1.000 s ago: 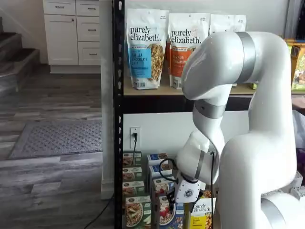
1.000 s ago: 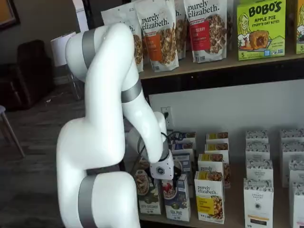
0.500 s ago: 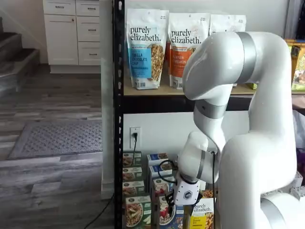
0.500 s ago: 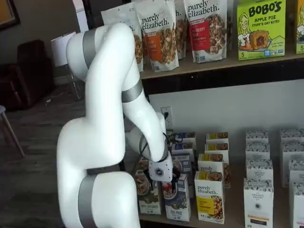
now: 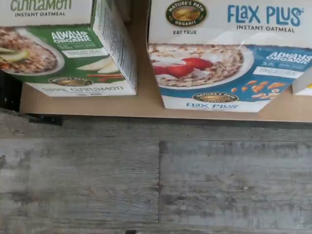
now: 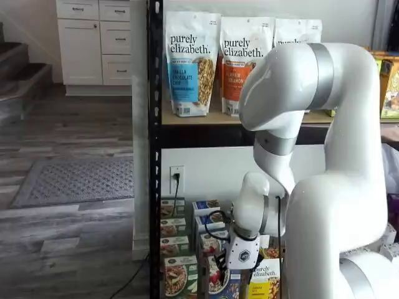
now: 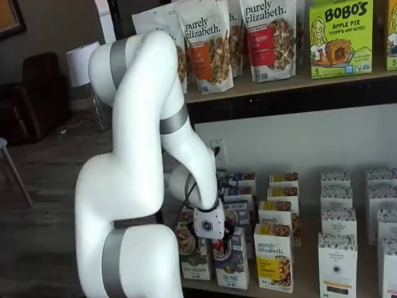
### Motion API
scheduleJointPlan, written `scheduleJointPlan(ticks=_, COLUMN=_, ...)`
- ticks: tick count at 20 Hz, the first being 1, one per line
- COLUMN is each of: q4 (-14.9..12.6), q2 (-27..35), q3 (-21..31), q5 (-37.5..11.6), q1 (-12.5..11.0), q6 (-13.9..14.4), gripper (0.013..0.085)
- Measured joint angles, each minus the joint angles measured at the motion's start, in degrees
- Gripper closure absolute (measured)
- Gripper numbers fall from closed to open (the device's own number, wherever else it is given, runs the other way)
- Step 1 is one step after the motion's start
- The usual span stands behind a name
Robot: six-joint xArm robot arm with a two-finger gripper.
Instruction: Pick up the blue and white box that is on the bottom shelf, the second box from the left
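While apart, one blue box point(image 5: 219, 63) (one carton point(image 5: 68, 53))

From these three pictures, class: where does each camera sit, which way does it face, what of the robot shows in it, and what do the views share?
Wrist view: on the wrist, facing the blue and white box and the green-and-white carton at the bottom shelf edge, above grey plank floor; no robot parts show.
Shelf view: fixed in front of the rack, slightly left; white arm and gripper show.
Shelf view: fixed, angled from the right; arm and gripper body show.
Shared: the blue and white box appears in all three.
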Motion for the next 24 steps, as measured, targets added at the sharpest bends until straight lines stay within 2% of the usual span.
scheduleJointPlan(ticks=4, q4=0.0, q2=0.3, q3=0.0, q5=-1.3, q1=0.4, q6=0.2, gripper=0.0130)
scheduleJointPlan(ticks=7, q4=-1.5, q2=0.4, q3=0.6, q5=-3.3, q1=0.5, q6=1.7, gripper=0.0130)
scheduleJointPlan(ticks=12, q4=2.7, q2=0.3, q3=0.6, q5=-4.2, q1=1.4, q6=-1.7, gripper=0.0130)
scheduleJointPlan(ticks=13, q4=2.8, q2=0.3, q3=0.5, q5=-4.0, q1=1.4, q6=-1.7, gripper=0.0130)
scheduleJointPlan(ticks=19, q4=2.3, q2=0.7, q3=-0.6, q5=-1.5, q1=1.3, q6=-1.1, gripper=0.0130)
scheduleJointPlan(ticks=24, q4=0.2, q2=1.2, q3=-1.1, q5=-1.1, q1=1.2, q6=0.9, gripper=0.0130)
